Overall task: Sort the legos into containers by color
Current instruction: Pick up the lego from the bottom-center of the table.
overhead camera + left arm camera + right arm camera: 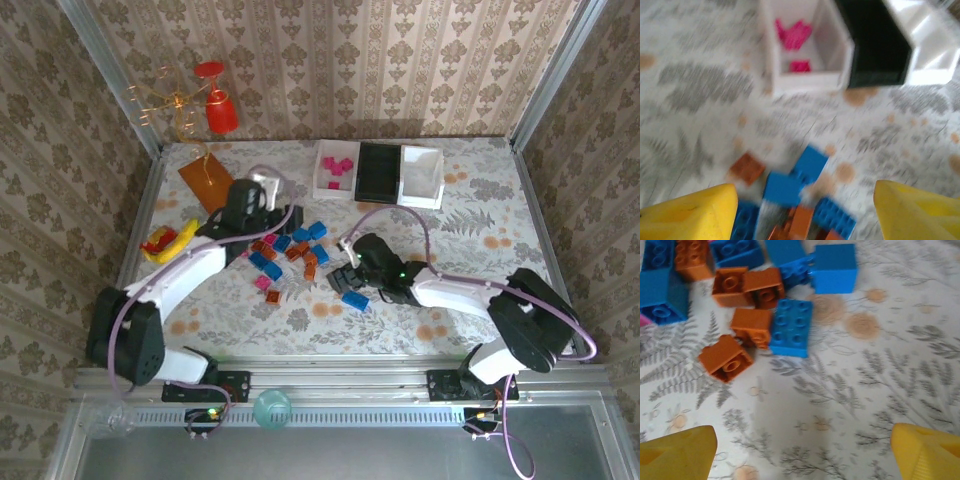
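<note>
Both the left gripper (805, 215) and the right gripper (802, 455) have jaws apart and empty, so I think the right one should drop straight onto the small brown-orange plastic brick (725, 358) at the near edge of the brick pile (297, 250), pinch only it, then carry it to the shallow black tray (378, 172).

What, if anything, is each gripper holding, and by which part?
Nothing is held. The left gripper and right gripper both stand open; the legos lie loose on the table.
</note>
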Controlling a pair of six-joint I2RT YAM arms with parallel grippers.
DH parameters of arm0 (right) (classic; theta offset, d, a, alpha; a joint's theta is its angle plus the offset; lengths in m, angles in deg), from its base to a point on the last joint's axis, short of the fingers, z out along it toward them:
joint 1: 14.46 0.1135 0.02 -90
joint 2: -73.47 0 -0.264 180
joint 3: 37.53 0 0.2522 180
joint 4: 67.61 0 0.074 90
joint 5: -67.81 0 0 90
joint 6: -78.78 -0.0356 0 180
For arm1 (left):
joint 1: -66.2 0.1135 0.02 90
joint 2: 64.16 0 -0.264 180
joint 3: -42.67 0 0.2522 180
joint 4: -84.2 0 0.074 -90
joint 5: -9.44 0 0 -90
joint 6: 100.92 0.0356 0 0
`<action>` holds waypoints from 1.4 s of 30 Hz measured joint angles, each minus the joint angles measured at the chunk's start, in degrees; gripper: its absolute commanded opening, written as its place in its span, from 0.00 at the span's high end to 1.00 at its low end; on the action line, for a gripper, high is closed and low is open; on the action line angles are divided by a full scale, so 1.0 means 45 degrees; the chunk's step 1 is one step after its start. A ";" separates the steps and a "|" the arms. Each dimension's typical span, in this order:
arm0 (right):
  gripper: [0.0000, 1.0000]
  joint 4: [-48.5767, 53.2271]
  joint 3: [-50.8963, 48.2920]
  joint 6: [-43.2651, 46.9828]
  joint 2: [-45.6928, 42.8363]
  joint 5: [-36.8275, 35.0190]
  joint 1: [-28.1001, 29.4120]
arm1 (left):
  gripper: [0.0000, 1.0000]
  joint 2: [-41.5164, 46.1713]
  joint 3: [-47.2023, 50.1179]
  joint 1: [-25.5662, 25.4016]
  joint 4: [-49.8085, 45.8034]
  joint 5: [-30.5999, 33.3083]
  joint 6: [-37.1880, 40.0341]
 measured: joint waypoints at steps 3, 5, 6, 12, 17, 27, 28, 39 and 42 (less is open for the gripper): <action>0.08 0.1545 0.0937 -0.0219 0.0238 0.0005 0.0418 | 0.20 0.1224 0.1554 0.0680 -0.0277 -0.0092 -0.0194; 0.08 0.2565 0.1253 -0.0631 0.0238 0.0185 0.0554 | 0.18 0.2030 0.2341 0.0821 -0.0330 -0.0296 -0.0301; 0.07 0.3099 0.1297 -0.0894 0.0238 0.0321 0.0573 | 0.18 0.2424 0.2701 0.0821 -0.0306 -0.0529 -0.0364; 0.08 0.5425 0.1297 -0.1870 0.0539 0.0675 0.0748 | 0.17 0.2895 0.3580 0.0801 -0.0015 -0.1433 -0.0423; 0.20 0.6101 0.1331 -0.2229 0.1345 0.0651 0.0976 | 0.17 0.2696 0.3740 0.0797 0.0461 -0.2001 -0.0466; 0.64 0.6630 0.2093 -0.2448 0.2186 -0.0602 0.2074 | 0.17 0.2667 0.4163 0.0797 0.0894 -0.2297 -0.0471; 0.66 0.6615 0.2103 -0.2438 0.2186 -0.0651 0.2098 | 0.17 0.2667 0.4167 0.0801 0.0889 -0.2297 -0.0471; 0.72 0.4517 0.2249 -0.2327 0.0996 -0.0792 0.0223 | 0.17 0.2701 0.4357 0.0767 0.1316 -0.2463 -0.0806; 0.71 0.3283 0.2866 -0.2769 0.0937 -0.0733 -0.1749 | 0.17 0.2754 0.4401 0.0500 0.1666 -0.2603 -0.1127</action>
